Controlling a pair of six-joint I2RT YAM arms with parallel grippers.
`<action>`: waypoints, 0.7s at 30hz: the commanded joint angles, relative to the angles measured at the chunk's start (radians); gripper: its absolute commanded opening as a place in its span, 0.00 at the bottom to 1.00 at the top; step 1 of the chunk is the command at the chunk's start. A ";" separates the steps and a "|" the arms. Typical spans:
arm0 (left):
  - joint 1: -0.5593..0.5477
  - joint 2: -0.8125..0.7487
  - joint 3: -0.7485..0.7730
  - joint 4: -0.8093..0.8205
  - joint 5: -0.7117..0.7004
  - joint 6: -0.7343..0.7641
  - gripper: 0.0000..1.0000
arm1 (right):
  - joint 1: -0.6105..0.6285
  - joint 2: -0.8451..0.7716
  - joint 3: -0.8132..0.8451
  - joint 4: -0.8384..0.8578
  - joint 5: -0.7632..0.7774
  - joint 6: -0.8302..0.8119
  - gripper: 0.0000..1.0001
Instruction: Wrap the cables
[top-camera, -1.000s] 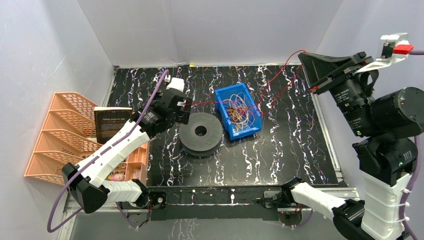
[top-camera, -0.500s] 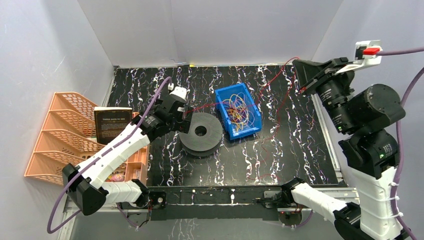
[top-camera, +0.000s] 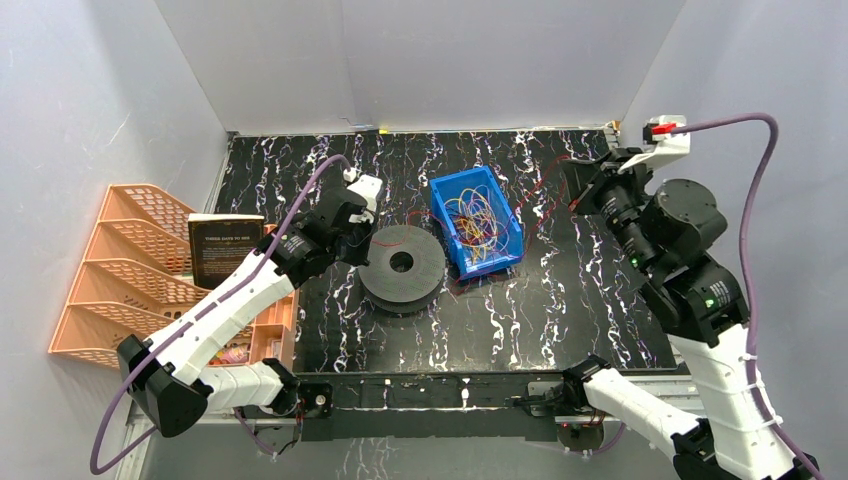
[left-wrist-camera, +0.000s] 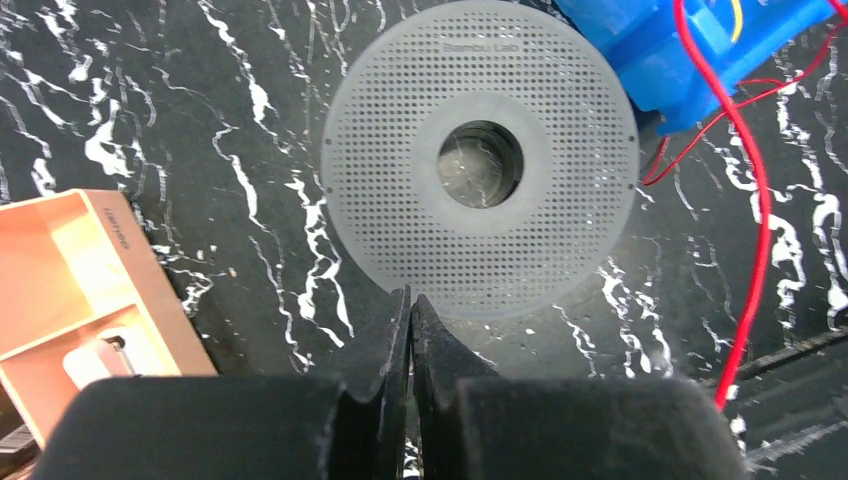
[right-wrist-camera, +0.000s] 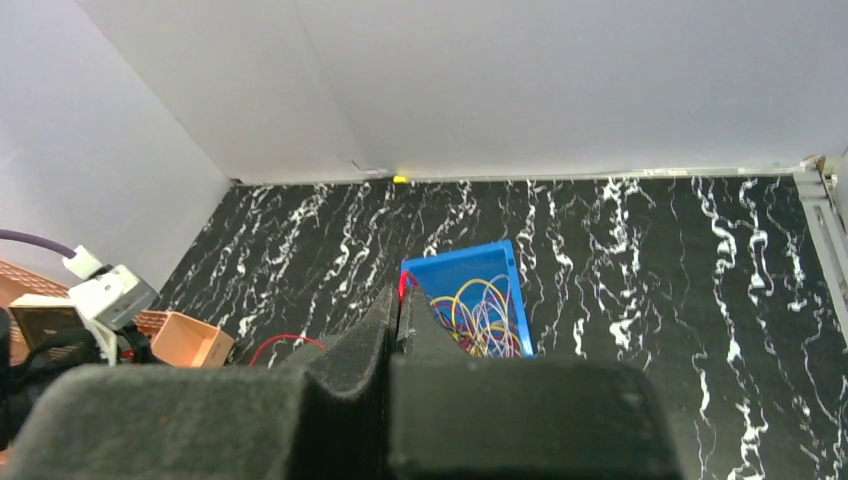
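The cables (top-camera: 478, 222) lie in a loose red, yellow, orange and purple tangle inside a blue bin (top-camera: 447, 185). The right wrist view shows the same cables (right-wrist-camera: 480, 315). My right gripper (top-camera: 575, 190) hangs above the table to the right of the bin. It (right-wrist-camera: 397, 292) is shut on one red cable, whose end shows red at the tips. That red cable (left-wrist-camera: 762, 200) trails slack over the table beside the bin. My left gripper (top-camera: 366, 240) is at the left edge of a black spool (top-camera: 425, 272), and it (left-wrist-camera: 410, 296) is shut with nothing between its jaws.
A perforated spool face (left-wrist-camera: 560, 120) fills the left wrist view. An orange file rack (top-camera: 120, 265), a dark book (top-camera: 222, 248) and a small orange tray (top-camera: 272, 325) stand at the left. Grey walls close in the back and both sides.
My left gripper has closed and shifted slightly right toward the spool. My right arm has swung down and inward, and the red cable has gone from taut to slack on the table.
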 joint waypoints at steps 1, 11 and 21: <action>0.002 -0.023 0.020 0.001 0.088 0.022 0.00 | 0.000 -0.014 -0.051 0.056 0.049 0.032 0.00; 0.002 -0.042 0.048 -0.008 0.227 0.026 0.00 | 0.001 -0.014 -0.237 0.021 0.063 0.105 0.32; 0.003 -0.029 0.064 -0.008 0.299 0.038 0.00 | 0.001 -0.010 -0.348 0.083 -0.323 0.058 0.80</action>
